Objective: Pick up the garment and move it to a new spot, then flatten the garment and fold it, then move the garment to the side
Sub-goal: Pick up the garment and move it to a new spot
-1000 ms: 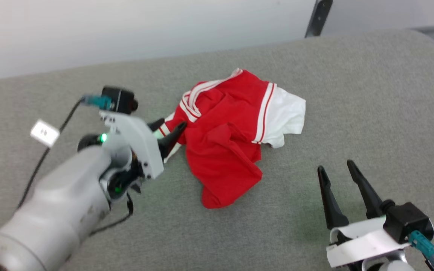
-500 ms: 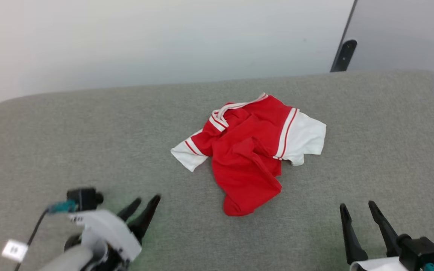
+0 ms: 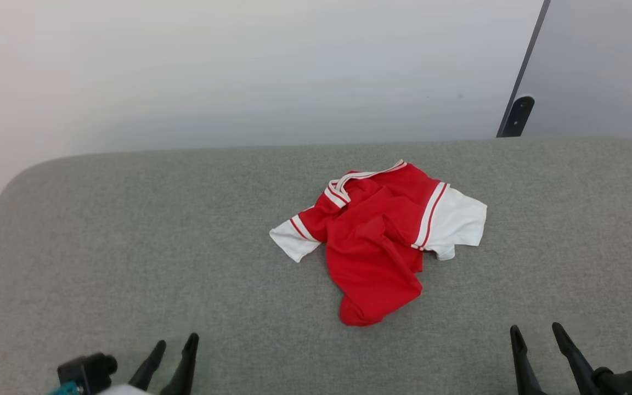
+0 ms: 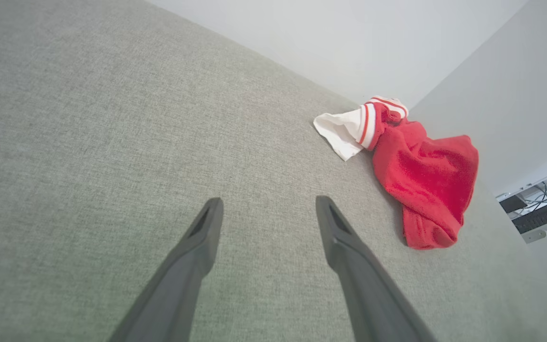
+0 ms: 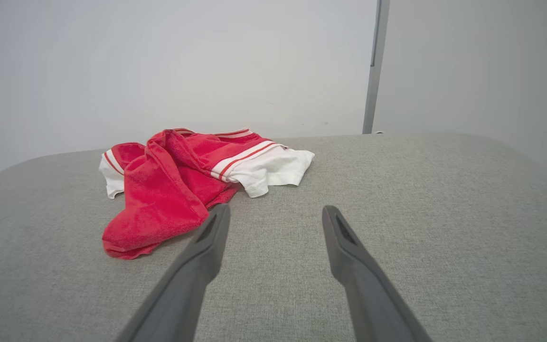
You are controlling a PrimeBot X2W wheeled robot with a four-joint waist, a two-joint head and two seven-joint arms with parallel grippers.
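Observation:
The garment [image 3: 379,236] is a red T-shirt with white sleeves and red-and-white striped trim, lying crumpled a little right of the grey table's middle. No print shows on it. The left wrist view has the garment [image 4: 420,166] at the right, and the right wrist view has the garment [image 5: 178,180] ahead and to the left. My left gripper [image 3: 176,345] stands open at the lower left, well away from the cloth. At the lower right my right gripper [image 3: 538,332] is open too, with nothing between its fingers.
The grey fabric-covered table [image 3: 129,247] has rounded far corners and ends at a pale wall. A dark bracket [image 3: 515,116] sits on the wall seam at the back right. A shelf with cables [image 4: 537,209] lies beyond the table's edge.
My left gripper has moved away from the garment's left sleeve and pulled back to the lower left. The camera has tilted up, so the whole scene sits lower. The garment stays crumpled.

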